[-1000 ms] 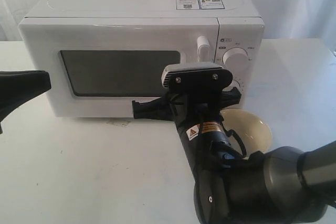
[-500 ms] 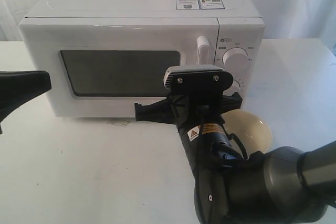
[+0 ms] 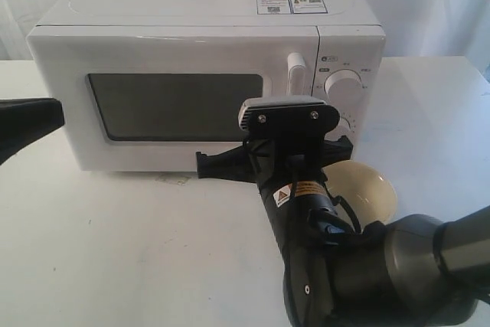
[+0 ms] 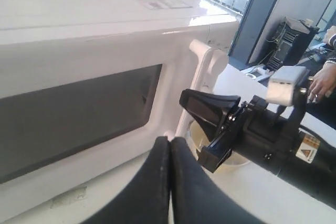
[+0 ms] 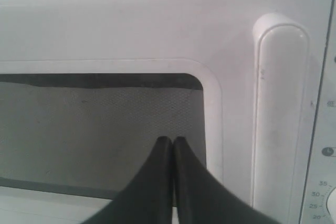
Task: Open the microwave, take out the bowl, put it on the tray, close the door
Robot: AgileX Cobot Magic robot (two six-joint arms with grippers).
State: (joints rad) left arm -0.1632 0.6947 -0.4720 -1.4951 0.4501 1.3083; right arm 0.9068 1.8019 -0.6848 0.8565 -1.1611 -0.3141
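Observation:
The white microwave [image 3: 191, 28] stands at the back with its door [image 3: 69, 74] shut; the dark window [image 5: 100, 129] and the bar handle [image 5: 278, 108] fill the right wrist view. My right gripper [image 5: 172, 140] is shut and empty, its tips just before the window's lower corner, beside the handle [image 3: 296, 74]. The cream-yellow bowl [image 3: 371, 189] sits on the table in front of the knob panel, partly hidden by my right arm. My left gripper [image 4: 169, 140] is shut and empty, low in front of the door; the exterior view shows it at the left edge [image 3: 42, 116].
Two round knobs [image 3: 342, 83] sit right of the handle. My right arm's bulky wrist [image 3: 360, 273] fills the front right. The white table [image 3: 115, 250] spreads before the microwave. No tray is in view. In the left wrist view, a person's hand [image 4: 320, 80] and equipment show beyond the table.
My left gripper has drawn back a little toward the left edge. My right wrist sank slightly and has held still since. The door stays shut and the bowl has not moved.

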